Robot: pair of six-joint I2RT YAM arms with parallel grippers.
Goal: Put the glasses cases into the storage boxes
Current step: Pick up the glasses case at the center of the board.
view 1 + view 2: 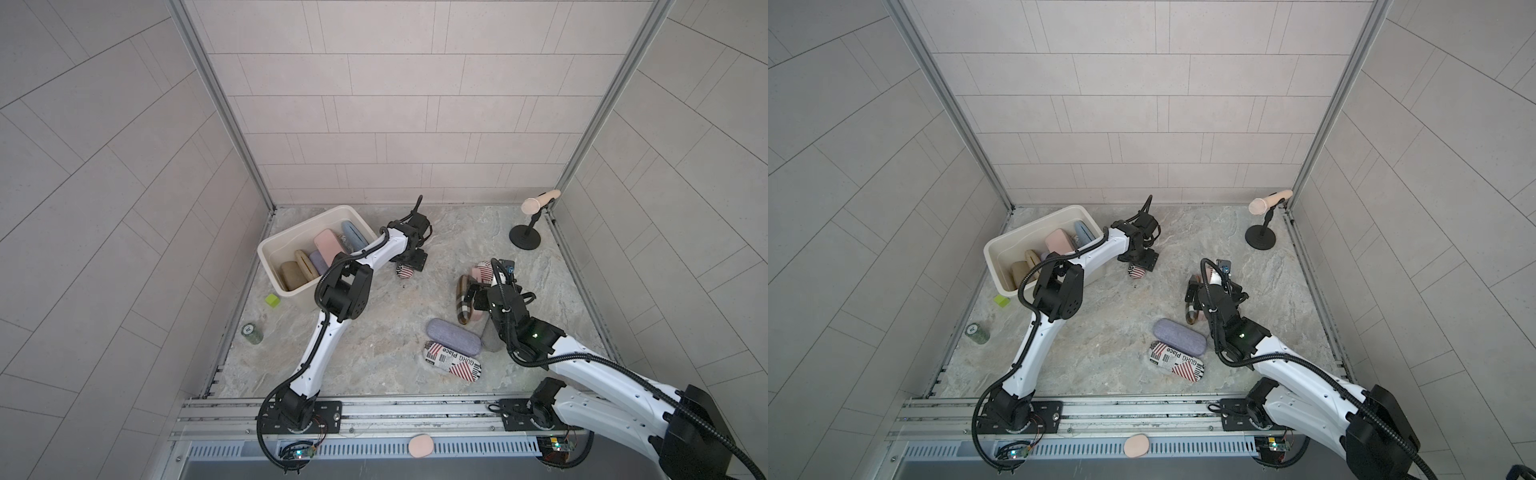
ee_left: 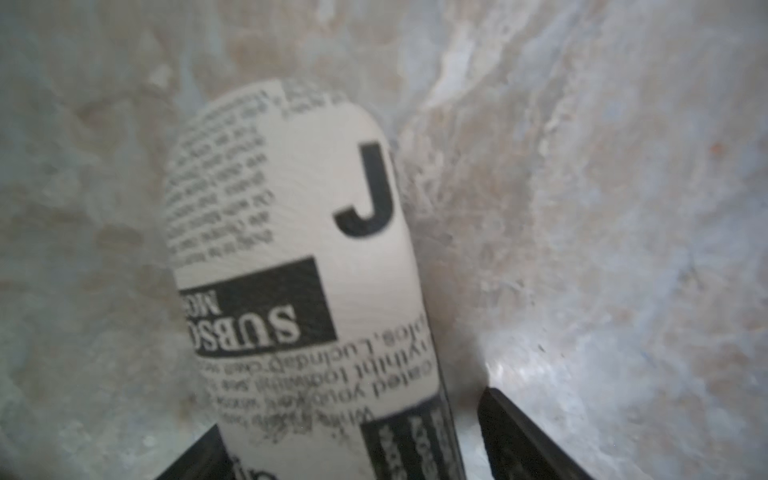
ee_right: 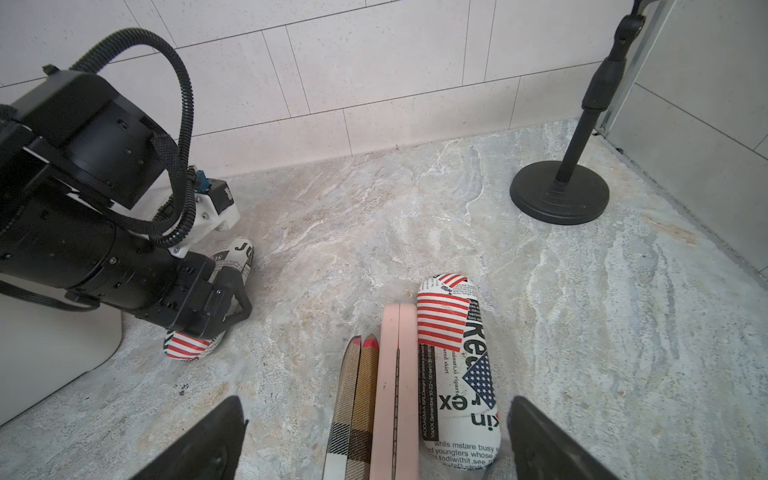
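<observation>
Glasses case (image 2: 291, 270), newspaper-print, lying on tabletop (image 2: 602, 208) between parted jaws of left pincer (image 2: 349, 424); right pincer (image 3: 374, 401) spread wide over pink case (image 3: 395, 395).

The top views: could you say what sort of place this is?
Probably a robot test cell: tile-look walls framed by aluminium posts, a front mounting rail, a microphone stand in one corner.

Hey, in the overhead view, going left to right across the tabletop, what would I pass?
Dark can → green cube → storage bin → newspaper-print case under the left tool → lilac case → microphone stand.
</observation>
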